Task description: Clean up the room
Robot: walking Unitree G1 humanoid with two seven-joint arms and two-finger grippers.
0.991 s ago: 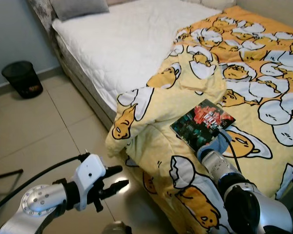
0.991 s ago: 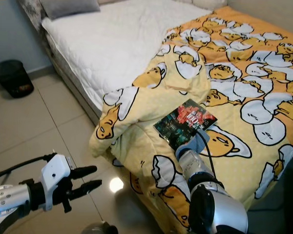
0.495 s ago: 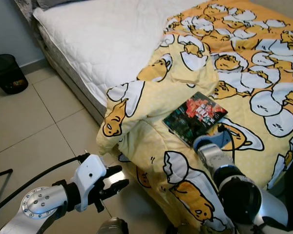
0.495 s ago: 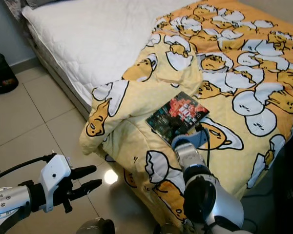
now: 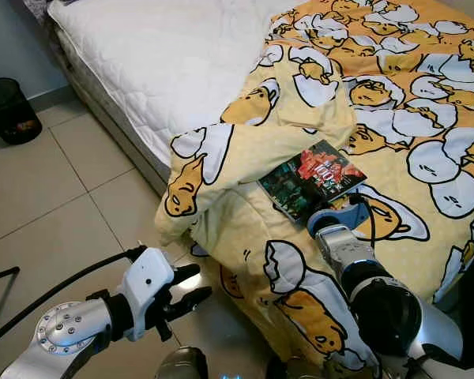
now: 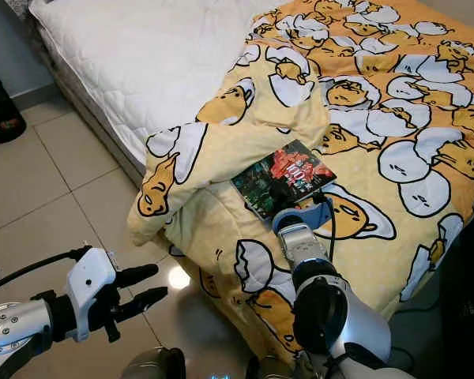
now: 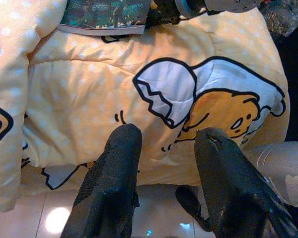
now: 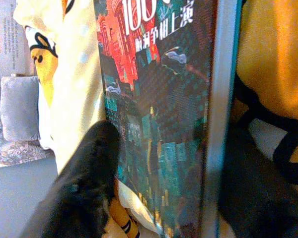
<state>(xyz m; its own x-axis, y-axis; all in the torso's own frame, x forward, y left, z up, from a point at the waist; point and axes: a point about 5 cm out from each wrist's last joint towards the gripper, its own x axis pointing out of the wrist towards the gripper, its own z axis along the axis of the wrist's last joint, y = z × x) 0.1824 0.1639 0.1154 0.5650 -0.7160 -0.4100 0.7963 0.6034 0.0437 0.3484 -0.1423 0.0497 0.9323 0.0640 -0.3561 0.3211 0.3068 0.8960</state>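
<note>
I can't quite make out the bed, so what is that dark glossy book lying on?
The dark glossy book lies on the yellow egg-cartoon quilt, by its folded-back edge. The right gripper straddles the book's near end. What lies under the quilt there is hidden.

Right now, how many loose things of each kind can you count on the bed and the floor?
Dark paperback book with red and teal cover: 1
Yellow quilted blanket with cartoon egg print: 1
Black round wastebasket on the tiled floor: 1
Grey pillow on the bed: 1
Total: 4
</note>
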